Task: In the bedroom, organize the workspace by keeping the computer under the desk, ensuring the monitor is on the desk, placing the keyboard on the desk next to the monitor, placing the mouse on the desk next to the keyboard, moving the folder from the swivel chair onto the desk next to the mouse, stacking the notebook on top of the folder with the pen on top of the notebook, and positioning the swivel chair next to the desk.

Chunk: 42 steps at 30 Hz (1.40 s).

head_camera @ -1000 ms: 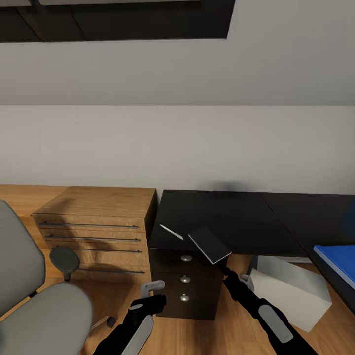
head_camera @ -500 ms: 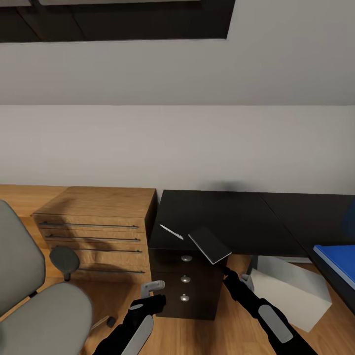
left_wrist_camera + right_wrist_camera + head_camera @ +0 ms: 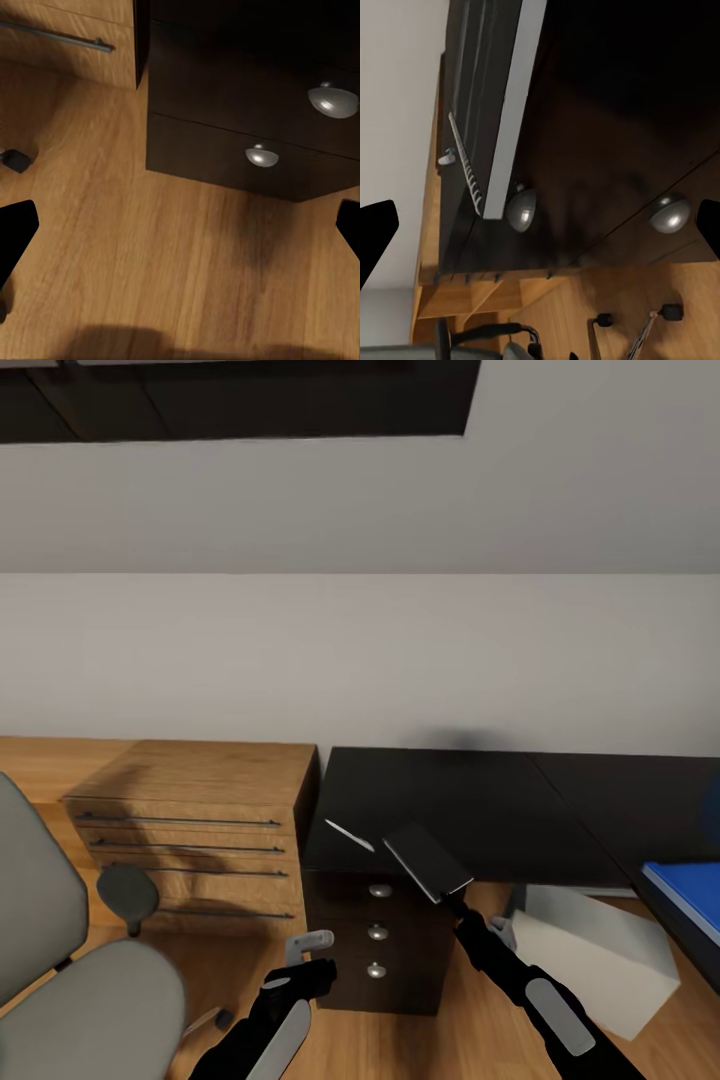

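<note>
Desk [image 3: 470, 800] edge: right tool [image 3: 452, 900] open near notebook [image 3: 428, 860].

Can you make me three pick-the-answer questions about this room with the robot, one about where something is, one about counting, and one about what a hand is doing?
1. Where is the pen?
A. on the desk top, beside the notebook
B. on the chair seat
C. on the floor

2. How many round silver knobs show on the desk's drawers in the head view?
A. one
B. three
C. six

3. What is the right gripper doing?
A. holding the blue folder
B. hanging far from everything
C. standing open by the notebook's near corner

Answers:
1 A, the white pen lies on the black desk just left of the grey notebook.
2 B, three knobs sit one below another on the drawer front.
3 C, its fingers are wide open near the notebook's corner, which juts over the desk edge; the folder lies apart at the right.
</note>
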{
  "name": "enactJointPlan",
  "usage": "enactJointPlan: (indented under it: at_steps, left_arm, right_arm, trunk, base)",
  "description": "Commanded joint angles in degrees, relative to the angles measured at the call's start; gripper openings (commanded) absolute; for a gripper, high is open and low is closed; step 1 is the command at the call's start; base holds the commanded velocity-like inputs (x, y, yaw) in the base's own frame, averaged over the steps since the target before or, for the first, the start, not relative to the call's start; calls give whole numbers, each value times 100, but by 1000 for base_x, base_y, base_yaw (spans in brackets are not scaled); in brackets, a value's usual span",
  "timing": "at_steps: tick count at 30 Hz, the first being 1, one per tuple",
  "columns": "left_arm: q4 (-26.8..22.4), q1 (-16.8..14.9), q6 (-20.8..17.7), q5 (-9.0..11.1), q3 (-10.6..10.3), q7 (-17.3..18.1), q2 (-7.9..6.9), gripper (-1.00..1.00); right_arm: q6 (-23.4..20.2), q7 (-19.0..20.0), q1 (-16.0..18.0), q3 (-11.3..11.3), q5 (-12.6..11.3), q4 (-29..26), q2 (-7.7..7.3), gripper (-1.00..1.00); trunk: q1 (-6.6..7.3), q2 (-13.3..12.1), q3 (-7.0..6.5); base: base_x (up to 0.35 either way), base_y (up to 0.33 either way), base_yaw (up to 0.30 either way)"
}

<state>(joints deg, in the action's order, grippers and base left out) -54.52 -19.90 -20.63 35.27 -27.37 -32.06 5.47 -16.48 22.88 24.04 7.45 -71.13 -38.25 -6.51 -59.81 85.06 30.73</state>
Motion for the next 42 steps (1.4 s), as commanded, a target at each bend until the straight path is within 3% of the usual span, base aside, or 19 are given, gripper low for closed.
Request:
enactJointPlan:
  at_steps: [1,42]
  left_arm:
    - [9,-5,-13,41,-14,-46,-3,100]
    - [14,-5,-2,15,-23,-46,-2,100]
  right_arm:
    - [-13,5,4,20,-51,3,-6,100]
    - [-45,-3,4,46,-55,11,1,100]
  trunk:
    - [-2,3,6]
    - [-2,3,6]
  base:
    - [189,38,0]
    - [37,2,0]
